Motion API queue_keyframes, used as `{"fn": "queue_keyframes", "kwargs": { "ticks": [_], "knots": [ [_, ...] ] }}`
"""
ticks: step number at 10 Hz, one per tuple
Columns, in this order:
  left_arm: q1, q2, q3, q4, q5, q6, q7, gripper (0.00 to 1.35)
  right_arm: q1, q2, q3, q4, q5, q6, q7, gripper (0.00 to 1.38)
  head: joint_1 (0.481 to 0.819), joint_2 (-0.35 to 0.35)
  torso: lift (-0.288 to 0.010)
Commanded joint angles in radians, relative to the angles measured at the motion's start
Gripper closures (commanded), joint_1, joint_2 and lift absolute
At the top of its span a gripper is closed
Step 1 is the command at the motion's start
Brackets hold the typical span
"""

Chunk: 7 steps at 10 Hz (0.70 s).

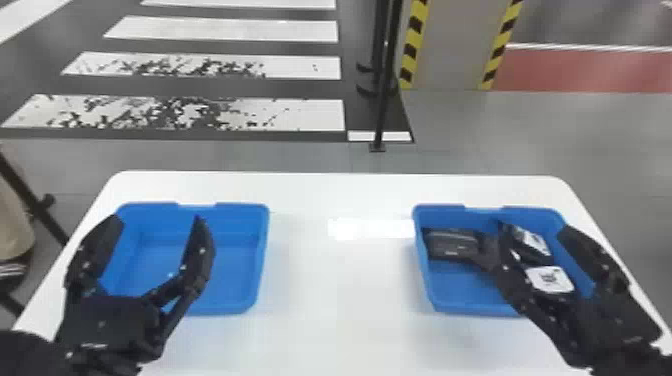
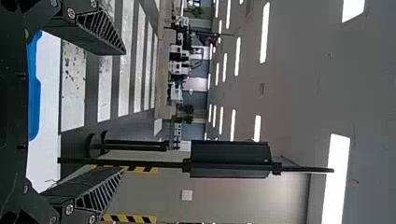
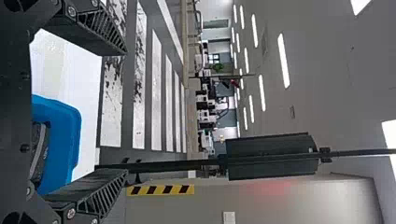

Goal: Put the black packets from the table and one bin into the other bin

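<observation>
The black packets lie in the right blue bin: a dark packet against its left wall toward the back, a white-labelled packet toward the back right, and another labelled packet nearer the front, partly hidden by the right pincer. That pincer is spread wide, its inner finger over the packets and its outer finger over the bin's right side; whether either finger touches anything I cannot tell. The rim of the right blue bin sits close to the desk's right edge, with a strip of white surface behind it and more in front. From there a broad, bare stretch of desk runs across to the left blue bin, giving the most sideways room between the two bins' facing walls. The left bin's blue floor shows between the fingers of the left pincer, which is also spread, its outer finger by the bin's left wall and its inner finger over the interior. This bin stands near the desk's left edge, which slants outward toward the robot. The desk's far edge runs straight behind both bins to rounded corners. Beyond it are grey floor, a black post standing on it, white floor stripes and a pillar with yellow-and-black edging.
</observation>
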Motion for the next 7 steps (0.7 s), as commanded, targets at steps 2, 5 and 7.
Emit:
{"fn": "queue_keyframes", "kwargs": {
  "ticks": [2,5,7],
  "knots": [
    [0.004,-0.001,0.004,-0.007,0.0,-0.003,0.0,0.16,0.0,0.0,0.001,0.001,-0.004,-0.012,0.0,0.13,0.695,-0.015,-0.11],
    [0.009,-0.004,0.012,-0.007,0.004,-0.008,0.0,0.16,0.0,-0.005,0.007,-0.007,-0.014,-0.014,-0.002,0.13,0.695,-0.013,-0.11],
    [0.011,-0.006,0.016,-0.007,0.006,-0.013,0.0,0.16,0.0,-0.005,0.007,-0.009,-0.018,-0.017,-0.003,0.13,0.695,-0.004,-0.11]
  ]
}}
